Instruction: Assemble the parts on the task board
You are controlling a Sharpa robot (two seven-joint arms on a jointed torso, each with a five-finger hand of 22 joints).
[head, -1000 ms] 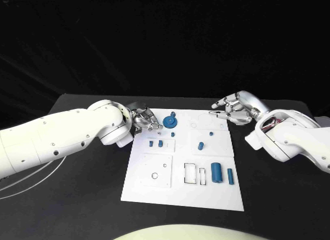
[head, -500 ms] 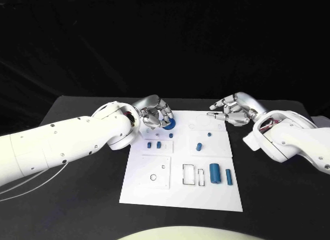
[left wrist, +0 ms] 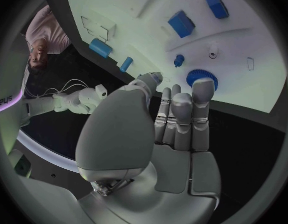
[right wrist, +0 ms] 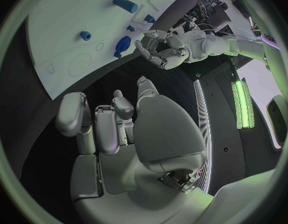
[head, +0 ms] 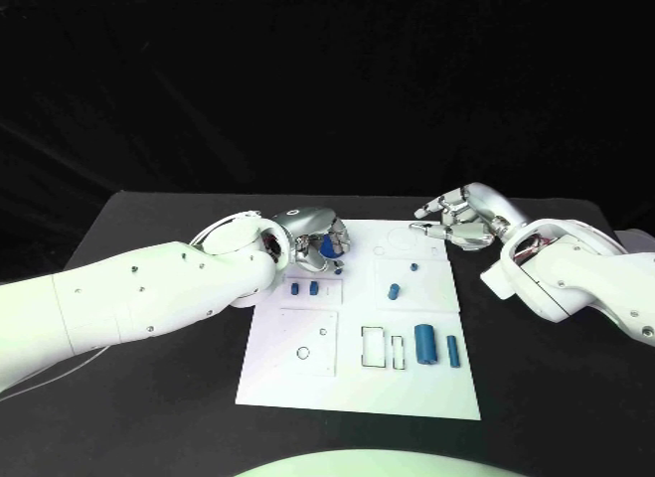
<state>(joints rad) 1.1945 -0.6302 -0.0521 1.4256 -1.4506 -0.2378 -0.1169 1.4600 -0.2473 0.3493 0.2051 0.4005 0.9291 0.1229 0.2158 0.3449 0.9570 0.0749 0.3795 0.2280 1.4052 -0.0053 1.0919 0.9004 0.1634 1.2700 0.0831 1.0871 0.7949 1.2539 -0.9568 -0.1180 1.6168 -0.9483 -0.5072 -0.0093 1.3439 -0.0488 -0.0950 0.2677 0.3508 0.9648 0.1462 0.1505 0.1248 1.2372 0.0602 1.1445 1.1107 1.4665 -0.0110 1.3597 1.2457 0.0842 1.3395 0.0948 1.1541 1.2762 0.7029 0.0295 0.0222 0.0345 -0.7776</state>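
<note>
- Left hand (head: 316,243) now curled over the upper left corner of the task board (head: 359,388), lower and more turned under than half a second ago, when fingers stood above the round part.
- Round blue part (head: 332,249) half hidden beneath those fingers in the head view; cannot tell whether gripped or merely covered (left wrist view puts the fingertips (left wrist: 203,87) just beside the toothed disc (left wrist: 201,77), fingers bent toward the thumb, nothing clasped).
- Right hand (head: 457,221) at the upper right of the frame, beside the board's top right corner, much where it was a second ago; fingers loosely curled, apart, holding nothing.
- Large blue cylinder (head: 426,344) lying flat at lower right of the board, long axis running up and down the frame, a slimmer blue pin (head: 453,348) parallel just beside it.
- Two short blue pegs (head: 304,288) side by side in the left middle panel; oval blue piece (head: 394,291) right of them, slightly tilted.
</note>
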